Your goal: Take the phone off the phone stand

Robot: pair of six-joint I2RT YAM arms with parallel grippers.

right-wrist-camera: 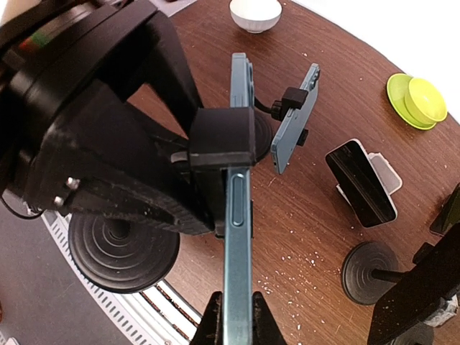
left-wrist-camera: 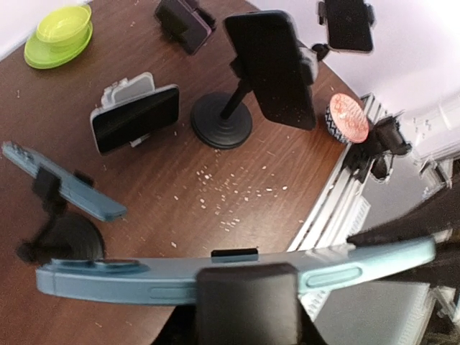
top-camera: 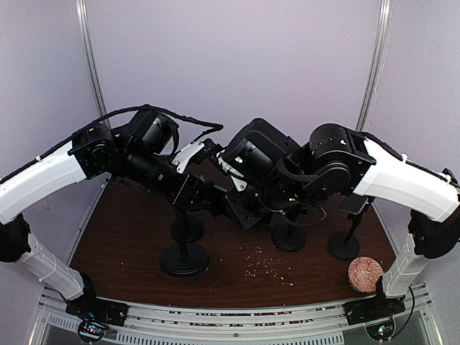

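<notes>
The brown table [top-camera: 118,241] carries several round-based stands, and both arms meet over its middle. The left gripper [right-wrist-camera: 183,154] crowds the back of the phone stand [right-wrist-camera: 122,248], its black bulk close along one face of the phone; how its jaws stand cannot be told. The blue phone [right-wrist-camera: 237,230] sits edge-on in the stand's clamp [right-wrist-camera: 223,136]. The right gripper [right-wrist-camera: 236,320] is pinched narrowly on the phone's near end. A second blue phone [right-wrist-camera: 293,122], on its own stand, is well below the first without touching it. Farther off are a black phone in a pale cradle [right-wrist-camera: 359,183], a green bowl [right-wrist-camera: 417,100], a white bowl [right-wrist-camera: 255,13] and scattered crumbs [top-camera: 269,266].
</notes>
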